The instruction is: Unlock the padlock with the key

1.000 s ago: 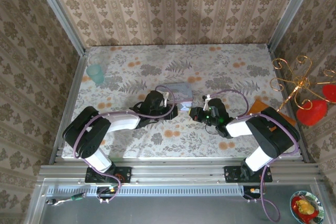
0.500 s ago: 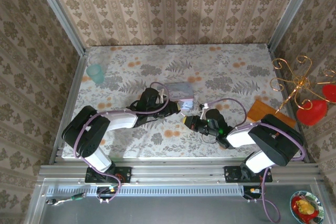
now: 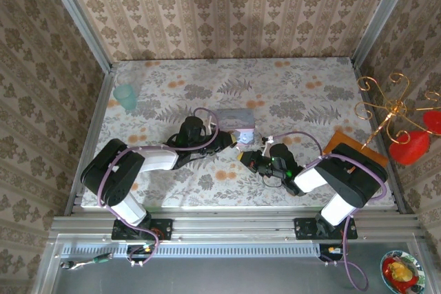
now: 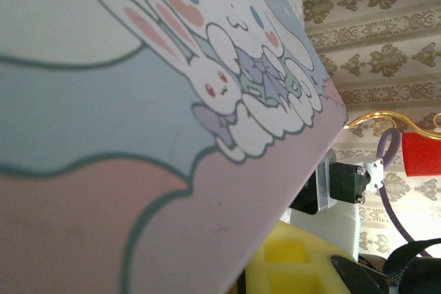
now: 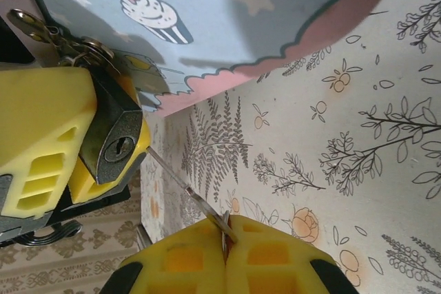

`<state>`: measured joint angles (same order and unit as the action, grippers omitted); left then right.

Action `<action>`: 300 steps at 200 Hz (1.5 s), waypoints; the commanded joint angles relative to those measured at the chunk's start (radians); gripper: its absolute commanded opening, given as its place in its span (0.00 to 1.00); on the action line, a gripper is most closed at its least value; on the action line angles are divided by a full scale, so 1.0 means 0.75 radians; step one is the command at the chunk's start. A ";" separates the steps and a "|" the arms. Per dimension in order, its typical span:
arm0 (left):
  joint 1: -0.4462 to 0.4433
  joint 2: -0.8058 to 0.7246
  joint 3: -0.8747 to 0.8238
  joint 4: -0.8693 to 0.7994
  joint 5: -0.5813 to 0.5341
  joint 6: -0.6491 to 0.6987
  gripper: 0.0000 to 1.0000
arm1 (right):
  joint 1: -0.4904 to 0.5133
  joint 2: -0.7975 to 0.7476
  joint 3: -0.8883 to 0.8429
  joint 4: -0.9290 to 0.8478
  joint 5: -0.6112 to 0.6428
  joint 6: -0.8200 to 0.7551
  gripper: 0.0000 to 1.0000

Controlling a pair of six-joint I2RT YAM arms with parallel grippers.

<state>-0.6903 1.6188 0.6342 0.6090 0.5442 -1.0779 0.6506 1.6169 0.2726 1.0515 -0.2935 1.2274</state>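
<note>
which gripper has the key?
The right gripper, with the key pinched between its yellow fingers. The left gripper instead clamps the padlock, keyhole facing the key.

A small dark padlock [image 5: 114,144] is pictured tilted, keyhole exposed, beside the blue tin [image 5: 227,12]; a thin silvery key [image 5: 182,185] is pointed just below the keyhole.

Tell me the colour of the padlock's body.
Dark grey, nearly black; the padlock shows best in the right wrist view.
</note>
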 commanded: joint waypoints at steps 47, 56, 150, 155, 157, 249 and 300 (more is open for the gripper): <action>0.027 0.053 -0.017 0.301 0.181 -0.001 0.01 | -0.004 0.008 0.002 0.046 -0.049 0.032 0.00; 0.027 0.053 -0.018 0.296 0.184 0.008 0.01 | -0.004 0.005 0.004 0.046 -0.050 0.034 0.00; 0.039 0.037 -0.021 0.212 0.169 0.071 0.00 | -0.025 -0.084 0.005 -0.024 -0.053 0.016 0.00; 0.040 0.037 -0.021 0.211 0.169 0.072 0.01 | -0.025 -0.094 0.005 -0.034 -0.053 0.013 0.00; 0.039 0.035 -0.021 0.211 0.168 0.071 0.01 | -0.025 -0.099 0.005 -0.040 -0.052 0.011 0.00; 0.041 0.022 -0.017 0.216 0.153 0.072 0.00 | -0.015 -0.162 0.015 -0.117 -0.034 -0.012 0.00; 0.043 0.012 -0.015 0.225 0.153 0.069 0.00 | -0.003 -0.168 0.012 -0.099 -0.036 0.002 0.00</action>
<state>-0.6659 1.6562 0.6163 0.7189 0.6430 -1.0504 0.6395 1.5082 0.2729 0.9619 -0.3225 1.2346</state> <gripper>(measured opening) 0.133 0.067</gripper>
